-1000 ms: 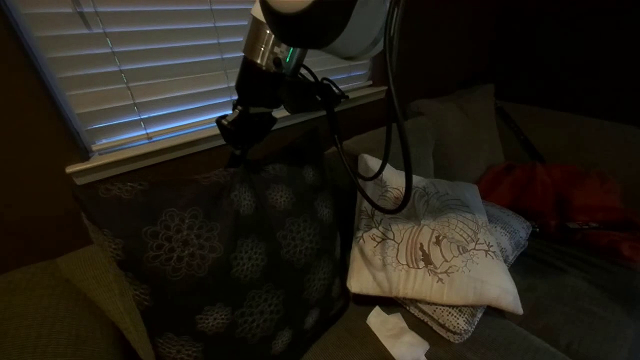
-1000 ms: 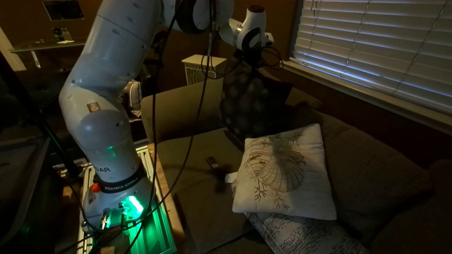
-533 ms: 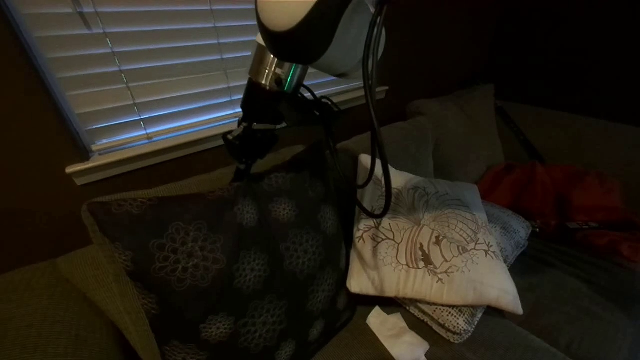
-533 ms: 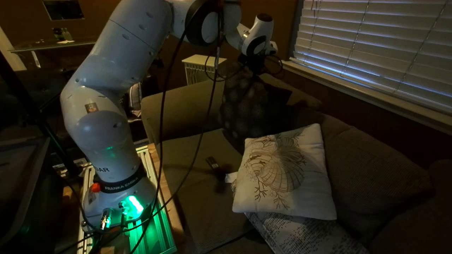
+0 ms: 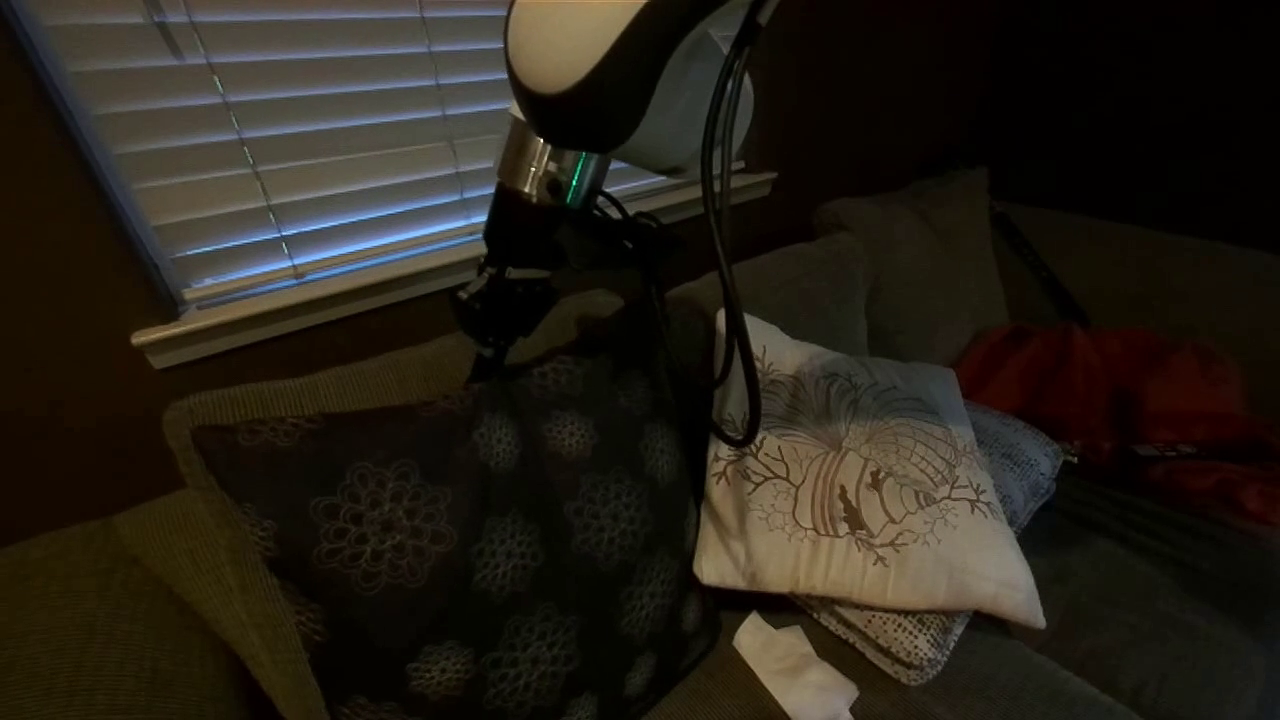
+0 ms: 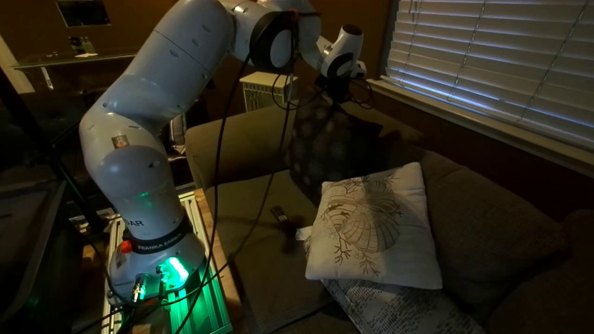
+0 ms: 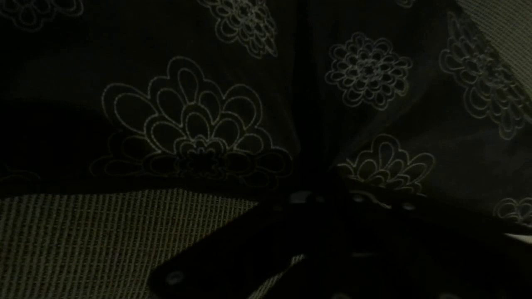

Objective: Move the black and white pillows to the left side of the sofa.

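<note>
The black pillow point(image 5: 460, 560), printed with pale flower outlines, stands nearly upright at the sofa's armrest end, in front of a back cushion. My gripper point(image 5: 487, 375) is shut on its top edge; in the wrist view creases run from the fingertips down the black fabric point(image 7: 199, 112). Darkness hides the exact pinch. The white pillow point(image 6: 371, 227), with brown shell and coral lines, lies tilted beside it, apart from the gripper. The dark olive-brown sofa point(image 6: 260, 260) carries both; its ribbed fabric point(image 7: 104, 236) shows behind the black pillow in the wrist view.
Under the white pillow is a flatter grey-patterned pillow point(image 6: 399, 306). A white paper piece point(image 5: 795, 665) and a remote point(image 6: 279, 214) rest on the seat. Red cloth point(image 5: 1110, 390) lies farther along. The windowsill point(image 5: 300, 320) runs behind the sofa, and the arm's cable loop point(image 5: 740, 430) hangs near the white pillow.
My gripper has come down with the black pillow in its grip, so more of the back cushion shows above the pillow. The white pillow has stayed in place.
</note>
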